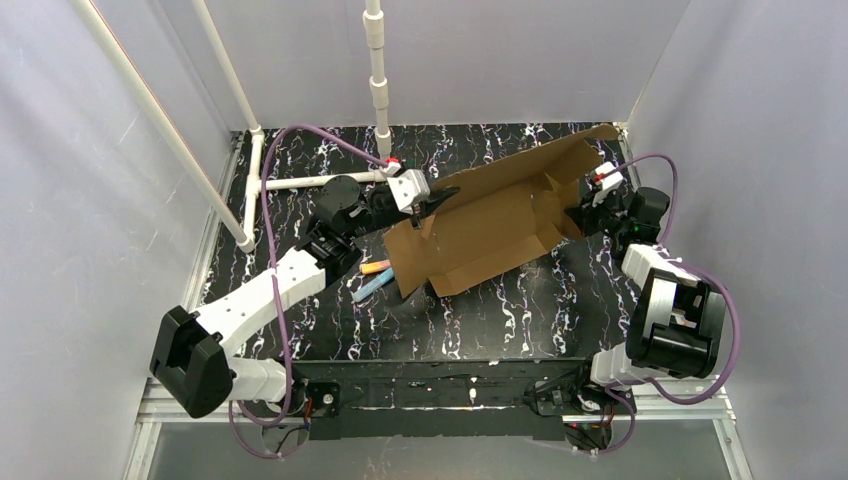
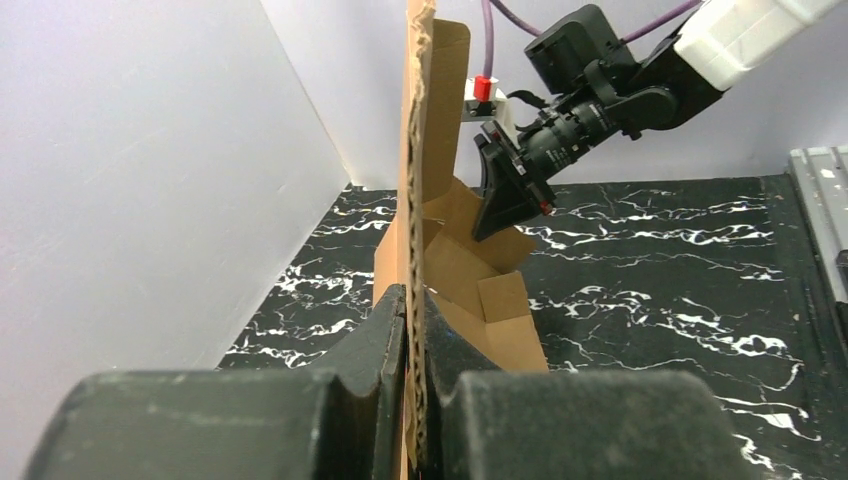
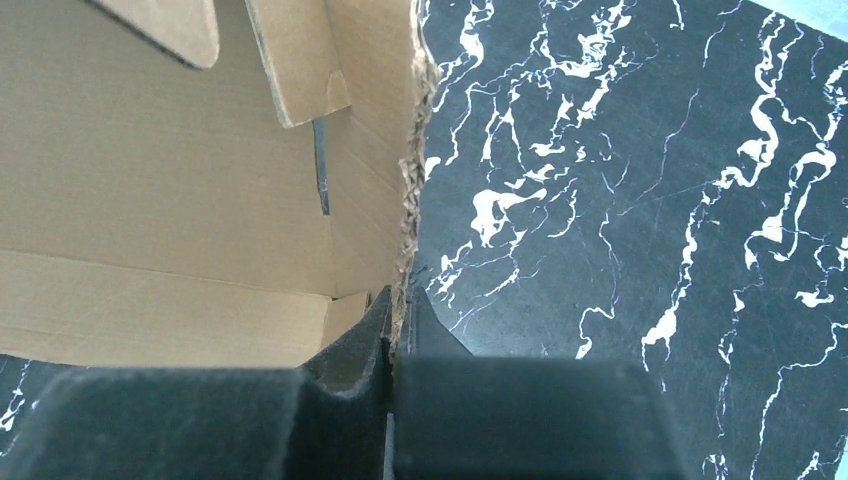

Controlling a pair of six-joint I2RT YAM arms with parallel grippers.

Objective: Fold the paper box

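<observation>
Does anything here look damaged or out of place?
The cardboard box stands tilted, half folded, pinched at opposite ends by the left gripper and the right gripper. Its edge at the right gripper looks ragged. Two coloured markers lie loose beside it.

Brown corrugated paper box (image 1: pixel 490 225), partly folded, flaps upright, diagonal on tabletop (image 1: pixel 500 320)
</observation>
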